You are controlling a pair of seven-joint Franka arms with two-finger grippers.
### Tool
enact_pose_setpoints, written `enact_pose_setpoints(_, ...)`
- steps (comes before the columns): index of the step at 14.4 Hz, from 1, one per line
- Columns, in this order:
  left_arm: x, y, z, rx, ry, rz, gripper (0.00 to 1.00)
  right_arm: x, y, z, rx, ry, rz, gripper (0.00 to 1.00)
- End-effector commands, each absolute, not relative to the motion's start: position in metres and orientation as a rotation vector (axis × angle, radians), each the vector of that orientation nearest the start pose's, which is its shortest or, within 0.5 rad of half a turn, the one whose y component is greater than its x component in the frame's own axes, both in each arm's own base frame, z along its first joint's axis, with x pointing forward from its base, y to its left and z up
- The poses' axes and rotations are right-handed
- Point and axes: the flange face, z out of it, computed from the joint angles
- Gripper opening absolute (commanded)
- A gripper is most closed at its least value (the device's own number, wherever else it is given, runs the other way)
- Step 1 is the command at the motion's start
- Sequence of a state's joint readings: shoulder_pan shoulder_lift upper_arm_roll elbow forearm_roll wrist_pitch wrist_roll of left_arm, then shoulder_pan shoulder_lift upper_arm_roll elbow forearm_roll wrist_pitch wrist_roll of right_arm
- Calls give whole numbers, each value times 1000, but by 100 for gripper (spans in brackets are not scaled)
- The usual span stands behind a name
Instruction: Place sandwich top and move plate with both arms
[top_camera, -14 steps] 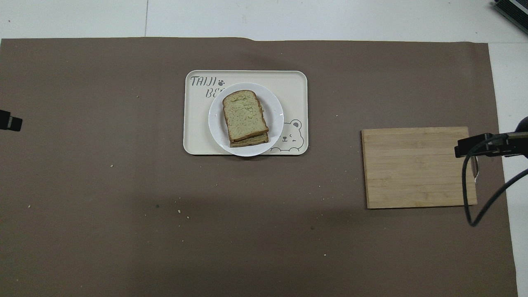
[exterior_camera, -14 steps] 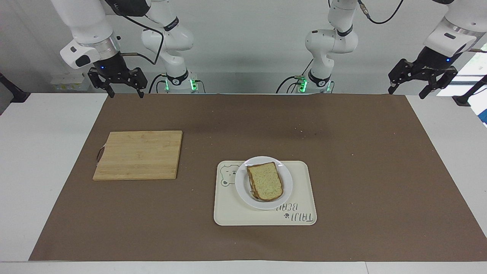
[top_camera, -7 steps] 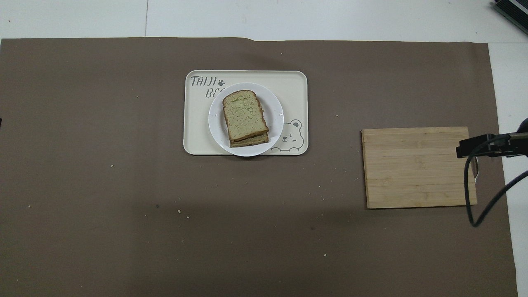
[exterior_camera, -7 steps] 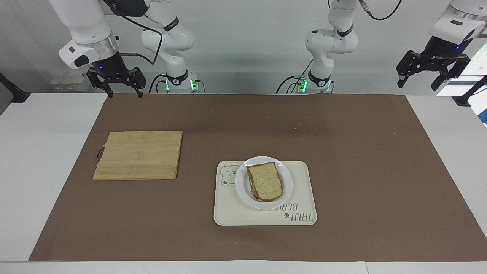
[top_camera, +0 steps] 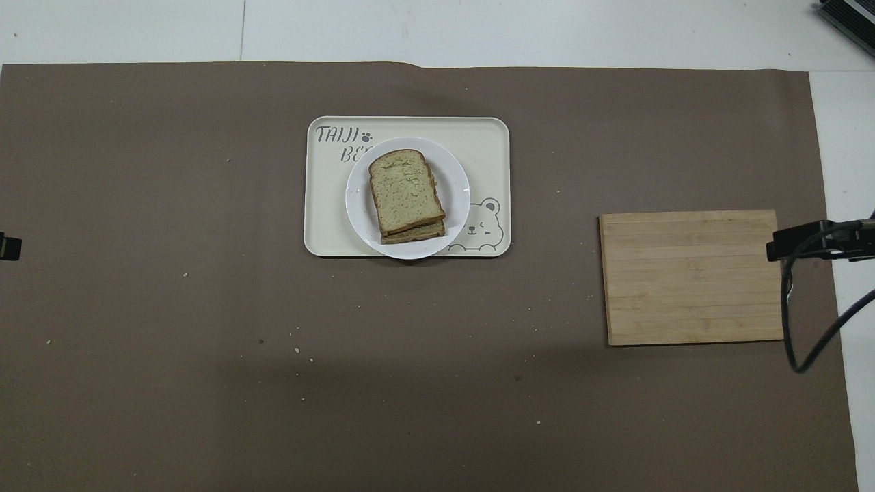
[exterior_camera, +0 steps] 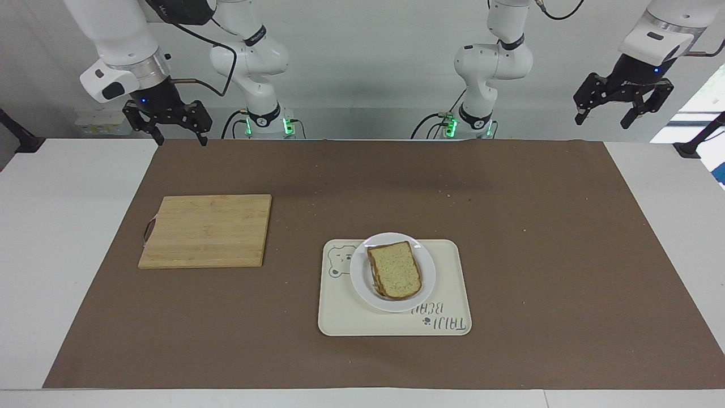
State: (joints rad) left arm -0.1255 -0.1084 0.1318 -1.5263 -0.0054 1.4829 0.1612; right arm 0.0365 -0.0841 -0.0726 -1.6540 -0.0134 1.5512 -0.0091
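Since a second ago the left gripper [exterior_camera: 622, 106] has been shifted a little at its corner of the mat [exterior_camera: 510, 226], and the right gripper [exterior_camera: 166, 122] has been drawn slightly outward; both are seen with fingers spread, empty. Bread [exterior_camera: 396, 270] is stacked on a lower slice on the plate [exterior_camera: 359, 277], which is set on the tray [exterior_camera: 447, 272]. A board [exterior_camera: 207, 230] is laid toward the right arm's end.

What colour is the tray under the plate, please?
Cream tray with a grey bear drawing; overhead view.

The sandwich top [exterior_camera: 396, 269] lies on the plate [exterior_camera: 360, 280] on the tray [exterior_camera: 450, 317]; both hands hang open, raised.
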Motion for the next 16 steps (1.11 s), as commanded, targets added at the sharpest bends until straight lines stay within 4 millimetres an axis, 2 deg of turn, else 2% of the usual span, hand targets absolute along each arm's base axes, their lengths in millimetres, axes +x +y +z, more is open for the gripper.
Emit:
enact_pose_setpoints(1,510,9,693,-3124,205,-75,100,518,-21,630,-3141,9,27,100)
enact_pose_setpoints(4,530,15,705,-3115,182,-105,100,519,-18,631,-3141,7,22,100)
enact_pose_setpoints(9,541,16,707,-3111,168,9,100,523,-19,632,-3142,7,-16,100)
enact_pose_setpoints(11,528,12,714,-3114,182,-9,100,523,-18,631,-3142,4,-16,100)
enact_pose_setpoints(13,509,18,702,-3113,175,45,100,523,-19,632,-3142,7,-21,100)
enact_pose_setpoints(16,496,19,694,-3089,183,69,100,523,-22,631,-3142,16,-16,100)
